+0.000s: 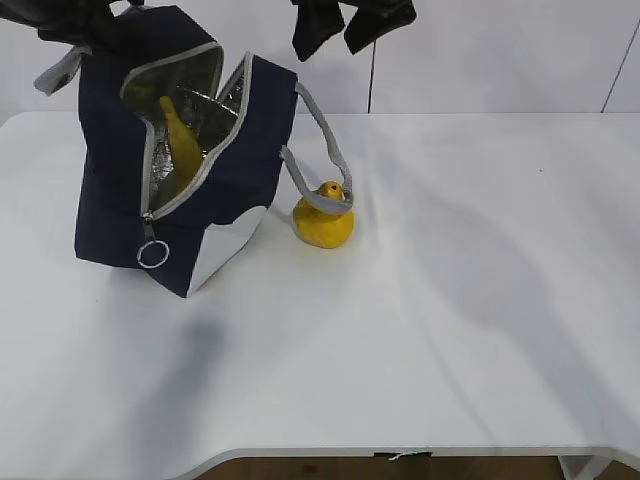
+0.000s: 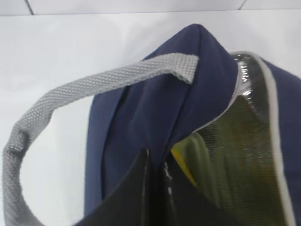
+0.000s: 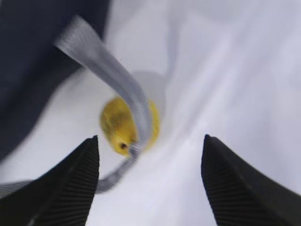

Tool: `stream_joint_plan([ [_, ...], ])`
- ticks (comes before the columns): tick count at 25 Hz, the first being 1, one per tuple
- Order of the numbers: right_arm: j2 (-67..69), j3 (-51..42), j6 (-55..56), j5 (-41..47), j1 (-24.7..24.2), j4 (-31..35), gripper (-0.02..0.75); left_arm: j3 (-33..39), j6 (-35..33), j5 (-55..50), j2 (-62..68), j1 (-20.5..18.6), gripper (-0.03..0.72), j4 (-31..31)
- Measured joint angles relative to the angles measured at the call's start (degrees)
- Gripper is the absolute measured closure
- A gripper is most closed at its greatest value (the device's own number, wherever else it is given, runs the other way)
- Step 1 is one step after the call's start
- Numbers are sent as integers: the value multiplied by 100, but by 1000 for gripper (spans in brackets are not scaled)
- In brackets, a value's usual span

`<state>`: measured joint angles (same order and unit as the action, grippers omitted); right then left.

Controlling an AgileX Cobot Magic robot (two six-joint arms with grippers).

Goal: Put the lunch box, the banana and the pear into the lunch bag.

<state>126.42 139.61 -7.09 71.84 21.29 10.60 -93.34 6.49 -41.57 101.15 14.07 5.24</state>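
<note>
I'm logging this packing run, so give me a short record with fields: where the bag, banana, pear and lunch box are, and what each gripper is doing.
lunch bag: upright on the white table, zipper open, silver lining showing
banana: inside the bag, standing on end
pear: on the table beside the bag, a grey handle draped over it
lunch box: not visible in any view
left gripper: shut, pinching the bag's fabric at the opening
right gripper: open, above the pear, holding nothing

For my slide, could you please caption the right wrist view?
Open right pincer above the pear, a grey bag handle draped across it.
</note>
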Motion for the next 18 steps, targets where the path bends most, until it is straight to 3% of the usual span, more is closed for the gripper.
stream_joint_plan([
  [11,-51,-1275,44,0,0,-1180,206,0,133,-269,0,0,694,-1561],
  [18,-51,-1294,70,0,-63,-1299,216,-11,328,-546,270,0,694,-1959],
])
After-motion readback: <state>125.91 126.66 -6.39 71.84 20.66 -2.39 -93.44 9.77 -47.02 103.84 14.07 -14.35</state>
